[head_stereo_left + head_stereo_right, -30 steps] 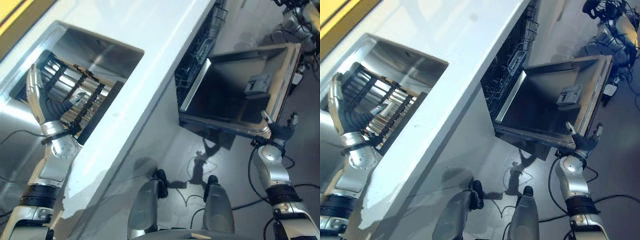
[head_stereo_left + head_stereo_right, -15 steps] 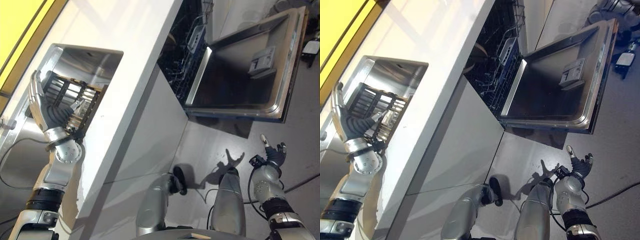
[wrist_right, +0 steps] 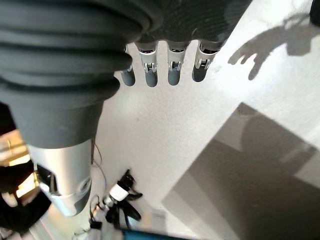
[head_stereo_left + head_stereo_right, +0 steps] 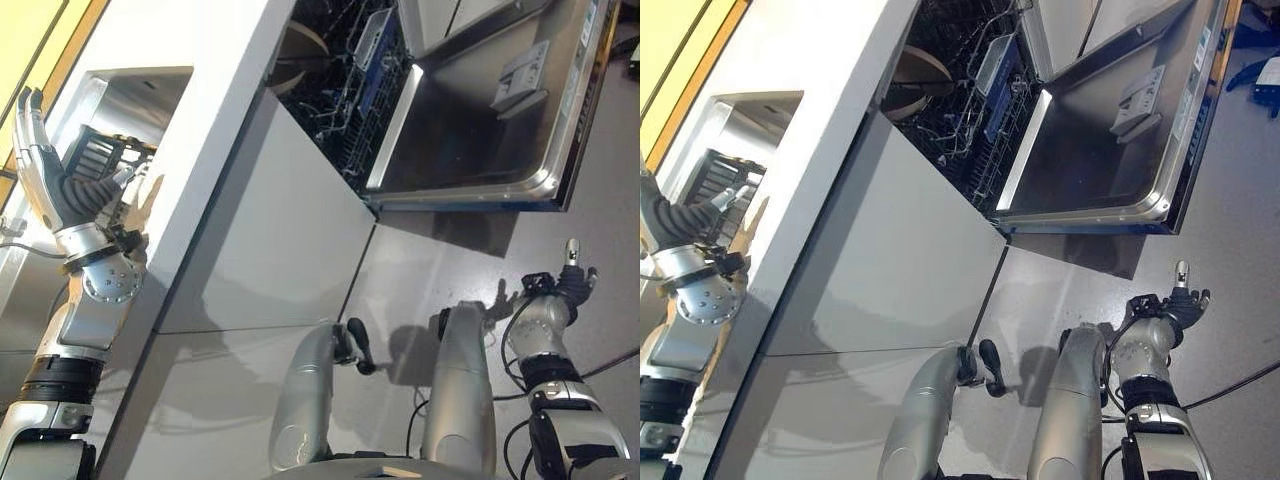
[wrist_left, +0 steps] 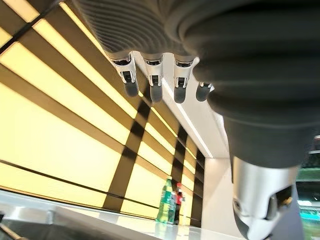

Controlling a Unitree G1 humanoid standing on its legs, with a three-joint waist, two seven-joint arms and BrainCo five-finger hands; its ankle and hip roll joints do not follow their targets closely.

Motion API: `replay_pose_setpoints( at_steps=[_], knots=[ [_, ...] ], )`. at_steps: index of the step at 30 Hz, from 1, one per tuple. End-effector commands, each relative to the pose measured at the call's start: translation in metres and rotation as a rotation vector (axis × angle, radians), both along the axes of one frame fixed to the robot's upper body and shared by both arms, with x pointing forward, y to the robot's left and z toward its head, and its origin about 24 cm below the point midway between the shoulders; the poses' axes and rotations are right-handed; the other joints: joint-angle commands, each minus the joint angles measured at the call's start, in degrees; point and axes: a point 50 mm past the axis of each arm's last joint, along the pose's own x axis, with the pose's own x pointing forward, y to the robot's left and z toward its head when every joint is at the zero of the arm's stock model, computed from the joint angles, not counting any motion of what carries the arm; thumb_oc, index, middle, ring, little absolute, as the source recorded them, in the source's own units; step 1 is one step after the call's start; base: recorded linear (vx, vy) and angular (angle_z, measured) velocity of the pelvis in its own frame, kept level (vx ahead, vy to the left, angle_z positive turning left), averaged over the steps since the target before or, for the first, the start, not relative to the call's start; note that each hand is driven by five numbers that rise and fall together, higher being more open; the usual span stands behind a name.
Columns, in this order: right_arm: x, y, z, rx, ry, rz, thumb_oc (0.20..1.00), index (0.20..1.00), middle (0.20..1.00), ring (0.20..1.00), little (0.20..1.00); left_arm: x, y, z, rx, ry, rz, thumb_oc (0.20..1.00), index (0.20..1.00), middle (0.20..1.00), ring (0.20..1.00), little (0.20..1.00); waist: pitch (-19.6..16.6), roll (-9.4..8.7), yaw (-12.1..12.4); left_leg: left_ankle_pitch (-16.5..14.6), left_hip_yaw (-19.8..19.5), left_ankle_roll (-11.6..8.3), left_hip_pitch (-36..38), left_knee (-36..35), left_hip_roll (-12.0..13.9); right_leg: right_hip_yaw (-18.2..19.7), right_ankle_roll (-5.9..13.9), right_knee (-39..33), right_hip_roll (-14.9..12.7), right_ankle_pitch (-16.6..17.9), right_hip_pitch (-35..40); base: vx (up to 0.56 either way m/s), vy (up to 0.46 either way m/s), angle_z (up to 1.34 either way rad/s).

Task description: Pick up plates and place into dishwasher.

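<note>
the white counter (image 4: 215,60) was taken as the landmark, running long across the head views with a grey cabinet front below it. the dishwasher (image 4: 470,120) was set under the counter at its far end, its door (image 4: 1100,150) dropped fully open over the grey floor and its dark wire rack (image 4: 345,90) exposed inside. a sink (image 4: 130,100) was sunk into the counter, and a dark slatted dish rack (image 4: 100,160) was seen in it; whether plates stood in that rack could not be told. one round brownish plate (image 4: 915,70) was seen already seated in the dishwasher rack, just under the counter's edge.

the left hand (image 4: 60,185) was held raised beside the sink, its fingers (image 5: 152,82) straight and spread, with nothing between them. the right hand (image 4: 570,285) was held low, well away from the counter and on the near side of the open door, its fingers (image 3: 170,70) likewise extended and carrying nothing.

the task was judged to be partly done at most: one plate appeared loaded, no plate was in either hand, and any further plate would have to be fetched from the sink side of the counter and carried to the rack. the door was already open, so that step was not left.
</note>
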Motion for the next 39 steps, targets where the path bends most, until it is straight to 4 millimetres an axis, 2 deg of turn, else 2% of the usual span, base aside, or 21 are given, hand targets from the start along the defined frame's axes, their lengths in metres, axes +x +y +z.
replay_pose_setpoints(
  at_steps=[1, 2, 3, 4, 5, 7, 8, 9, 11, 13, 14, 16, 20, 25, 26, 27, 35, 39],
  knots=[
    [0.021, -0.020, 0.062, -0.064, -0.192, -0.071, 1.000, 1.000, 1.000, 1.000, 1.000, 0.006, -0.045, -0.046, -0.134, 0.079, -0.146, 1.000, 1.000, 1.000, 1.000, 1.000, 4.94, 3.52, -0.23, -0.95, 2.72, 3.52, -5.11, 3.78, -1.72, -2.34, -7.09, 8.49, 0.35, -4.90, 0.21, 0.07, -0.035, 0.17],
    [0.024, -0.023, 0.072, -0.080, -0.210, -0.069, 1.000, 1.000, 1.000, 1.000, 1.000, 0.007, -0.047, -0.046, -0.129, 0.080, -0.156, 1.000, 1.000, 1.000, 1.000, 1.000, 4.93, 3.64, -0.09, -2.77, 2.46, 3.01, -5.59, 5.64, -2.06, -1.63, -6.80, 10.24, 0.17, -6.68, -0.05, 0.00, -0.016, 0.21],
    [0.025, -0.024, 0.074, -0.084, -0.214, -0.069, 1.000, 1.000, 1.000, 1.000, 1.000, 0.007, -0.047, -0.045, -0.129, 0.079, -0.158, 1.000, 1.000, 1.000, 1.000, 1.000, 4.94, 3.86, -0.05, -1.59, 2.88, 3.46, -6.28, 5.26, -1.87, -1.87, -7.07, 10.27, -0.06, -5.52, -1.09, 0.06, -0.025, 0.18],
    [0.029, -0.025, 0.087, -0.114, -0.240, -0.048, 1.000, 1.000, 1.000, 1.000, 1.000, 0.006, -0.049, -0.045, -0.120, 0.079, -0.170, 1.000, 1.000, 1.000, 1.000, 1.000, 4.93, 4.13, 0.17, -2.81, 2.62, 3.03, -6.80, 6.61, -2.20, -1.21, -6.82, 11.81, -0.18, -6.80, -1.44, 0.00, -0.013, 0.11],
    [0.037, -0.024, 0.101, -0.155, -0.274, 0.020, 1.000, 1.000, 1.000, 1.000, 1.000, 0.006, -0.050, -0.044, -0.112, 0.076, -0.181, 1.000, 1.000, 1.000, 1.000, 1.000, 4.94, 4.46, 0.50, -3.36, 2.53, 2.83, -7.78, 7.79, -2.53, -0.81, -6.74, 13.34, -0.44, -7.40, -2.47, 0.08, -0.032, 0.07],
    [0.051, -0.013, 0.112, -0.209, -0.314, 0.207, 1.000, 1.000, 1.000, 1.000, 1.000, 0.006, -0.051, -0.039, -0.110, 0.066, -0.196, 1.000, 1.000, 1.000, 1.000, 1.000, 4.94, 4.61, 1.12, -3.68, 2.39, 2.80, -9.04, 8.67, -3.12, -0.57, -6.70, 14.85, -0.61, -7.74, -3.72, 0.01, -0.019, 0.08],
    [0.052, -0.012, 0.114, -0.223, -0.320, 0.231, 1.000, 1.000, 1.000, 1.000, 1.000, 0.005, -0.050, -0.039, -0.110, 0.064, -0.198, 1.000, 1.000, 1.000, 1.000, 1.000, 4.94, 4.58, 1.19, -3.69, 2.37, 2.80, -9.30, 8.79, -3.22, -0.49, -6.69, 15.14, -0.62, -7.80, -4.00, -0.01, -0.023, 0.15],
    [0.061, 0.004, 0.119, -0.320, -0.310, 0.382, 1.000, 1.000, 1.000, 1.000, 1.000, 0.004, -0.049, -0.037, -0.105, 0.059, -0.208, 1.000, 1.000, 1.000, 1.000, 1.000, 4.94, 4.45, 1.71, -3.53, 2.10, 2.83, -10.16, 9.10, -3.36, -0.37, -6.66, 15.98, -0.58, -7.76, -4.79, -0.02, -0.023, 0.18],
    [0.069, 0.028, 0.114, -0.387, -0.293, 0.589, 1.000, 1.000, 1.000, 1.000, 1.000, 0.004, -0.047, -0.033, -0.099, 0.052, -0.212, 1.000, 1.000, 1.000, 1.000, 1.000, 4.94, 3.63, 1.96, -3.65, 1.72, 2.83, -11.40, 9.80, -3.30, -0.33, -6.58, 16.94, -0.20, -8.04, -5.64, 0.00, -0.043, 0.09],
    [0.072, 0.043, 0.108, -0.446, -0.271, 0.704, 1.000, 1.000, 1.000, 1.000, 1.000, 0.005, -0.046, -0.030, -0.095, 0.047, -0.211, 1.000, 1.000, 1.000, 1.000, 1.000, 4.94, 2.91, 2.05, -3.43, 1.52, 2.88, -12.08, 9.95, -3.18, -0.50, -6.48, 16.83, 0.01, -7.75, -6.06, 0.00, -0.064, 0.01],
    [0.074, 0.057, 0.104, -0.486, -0.256, 0.804, 1.000, 1.000, 1.000, 1.000, 1.000, 0.006, -0.045, -0.026, -0.082, 0.041, -0.212, 1.000, 1.000, 1.000, 1.000, 1.000, 4.94, 2.15, 2.42, -3.16, 1.39, 2.93, -12.22, 9.82, -2.92, -0.84, -6.27, 16.46, -0.01, -7.31, -6.02, 0.00, -0.066, 0.02],
    [0.074, 0.068, 0.103, -0.518, -0.269, 0.871, 1.000, 1.000, 1.000, 1.000, 1.000, 0.008, -0.045, -0.021, -0.072, 0.038, -0.209, 1.000, 1.000, 1.000, 1.000, 1.000, 4.94, 1.43, 2.70, -2.89, 1.17, 3.00, -12.37, 9.70, -2.62, -1.32, -6.04, 15.99, -0.12, -6.82, -5.88, 0.01, -0.084, 0.01],
    [0.078, 0.105, 0.108, -0.557, -0.324, 1.039, 1.000, 1.000, 1.000, 1.000, 1.000, 0.013, -0.044, -0.010, -0.040, 0.029, -0.194, 1.000, 1.000, 1.000, 1.000, 1.000, 4.94, -0.55, 4.16, -2.26, 0.42, 3.02, -12.25, 9.15, -2.30, -2.92, -5.18, 14.51, -0.47, -5.58, -4.74, 0.05, -0.090, 0.10],
    [0.076, 0.132, 0.117, -0.596, -0.396, 1.119, 1.000, 1.000, 1.000, 1.000, 1.000, 0.016, -0.040, -0.002, -0.013, 0.031, -0.185, 1.000, 1.000, 1.000, 1.000, 1.000, 4.94, -1.94, 5.62, -1.21, -0.33, 3.12, -11.02, 7.22, -2.21, -4.76, -4.41, 11.89, -0.46, -4.09, -2.10, 0.05, -0.079, 0.10],
    [0.076, 0.135, 0.119, -0.602, -0.409, 1.127, 1.000, 1.000, 1.000, 1.000, 1.000, 0.016, -0.038, 0.000, -0.010, 0.030, -0.184, 1.000, 1.000, 1.000, 1.000, 1.000, 4.94, -2.01, 6.04, 0.91, -0.36, 3.60, -11.02, 5.37, -2.08, -5.58, -4.75, 10.51, -0.46, -2.01, -2.25, -0.01, -0.090, 0.14],
    [0.075, 0.139, 0.119, -0.606, -0.416, 1.135, 1.000, 1.000, 1.000, 1.000, 1.000, 0.015, -0.037, 0.000, -0.005, 0.033, -0.184, 1.000, 1.000, 1.000, 1.000, 1.000, 4.94, -2.32, 6.36, 0.89, -0.49, 3.61, -10.82, 5.22, -2.08, -5.94, -4.70, 10.08, -0.42, -1.98, -1.58, -0.03, -0.068, 0.11],
    [0.067, 0.153, 0.121, -0.647, -0.488, 1.151, 1.000, 1.000, 1.000, 1.000, 1.000, 0.010, -0.029, 0.001, 0.019, 0.042, -0.175, 1.000, 1.000, 1.000, 1.000, 1.000, 4.94, -4.04, 8.29, 2.36, -1.77, 3.72, -7.19, 0.91, -2.31, -9.04, -4.26, 3.01, 0.56, -0.07, 4.42, 0.08, -0.068, 0.07],
    [0.063, 0.161, 0.133, -0.706, -0.552, 1.150, 1.000, 1.000, 1.000, 1.000, 1.000, 0.009, -0.023, 0.009, 0.024, 0.027, -0.159, 1.000, 1.000, 1.000, 1.000, 1.000, 4.94, -5.81, 9.52, 2.60, -3.05, 3.93, -2.62, -2.80, -3.21, -10.66, -3.83, -3.71, 1.02, 1.58, 10.80, 0.08, -0.029, -0.15]
  ],
)
